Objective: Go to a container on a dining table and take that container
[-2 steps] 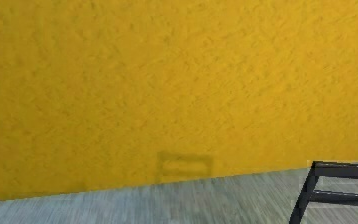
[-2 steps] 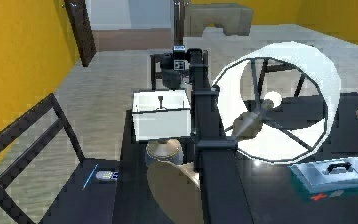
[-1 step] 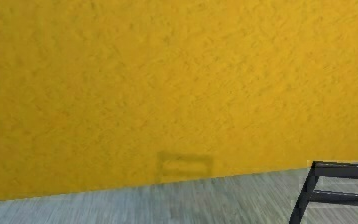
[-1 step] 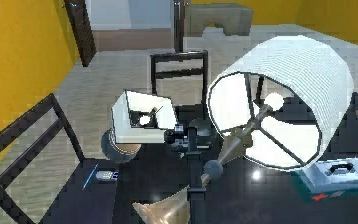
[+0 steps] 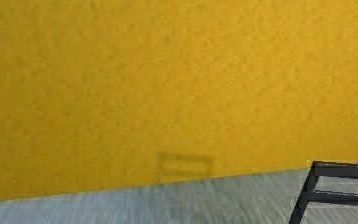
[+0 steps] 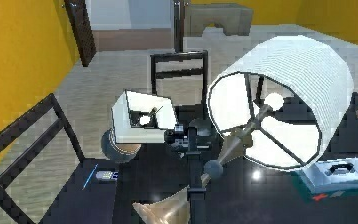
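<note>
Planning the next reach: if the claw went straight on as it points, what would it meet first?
Probably the white box right by the claw on the dark table. Depth is unclear, so it could be the grey bowl beside it instead.

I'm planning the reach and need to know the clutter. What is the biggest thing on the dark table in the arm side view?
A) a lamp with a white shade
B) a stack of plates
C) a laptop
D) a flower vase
A: a lamp with a wide white shade and a brass stem stands out on the table.
</note>
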